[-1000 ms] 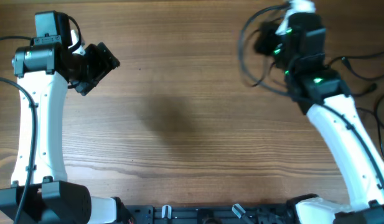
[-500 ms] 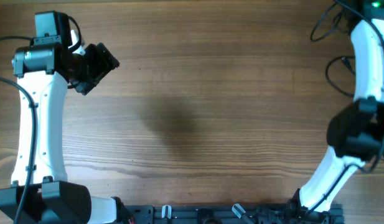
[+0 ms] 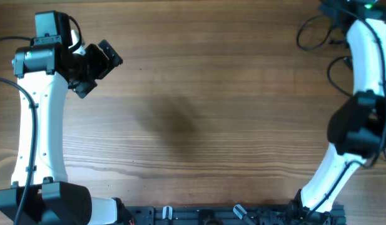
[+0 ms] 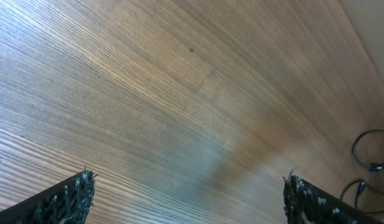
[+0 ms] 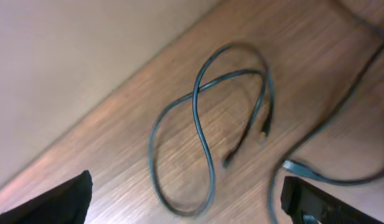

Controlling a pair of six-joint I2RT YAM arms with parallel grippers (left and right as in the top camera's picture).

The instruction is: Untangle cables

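- While the right gripper [image 5: 187,186] hangs over the far right corner of the table [image 3: 199,125], its jaws stand wide apart with nothing between them.
- The left gripper [image 4: 188,186] is likewise spread and empty. It is held above bare wood, well apart from the work.
- The cables [image 3: 299,37] lie at that far right corner. In the right wrist view, one thin cord [image 5: 198,121] forms a figure-eight that crosses itself once, close to the table edge, with both plug ends resting outside the loop. A second cord [image 5: 332,121] runs just beside it and does not appear to touch it.
- Hazard: closing on the crossing point would likely pinch both strands together and tighten the loop instead of freeing it.
- Hazard: a pull toward the edge may drag the cord off the table.
- Hazard: the cord lies flat, so the fingers may slide over it.
- Hazard: with the left gripper distant, nothing anchors the cord, and the whole loop may follow the pull.
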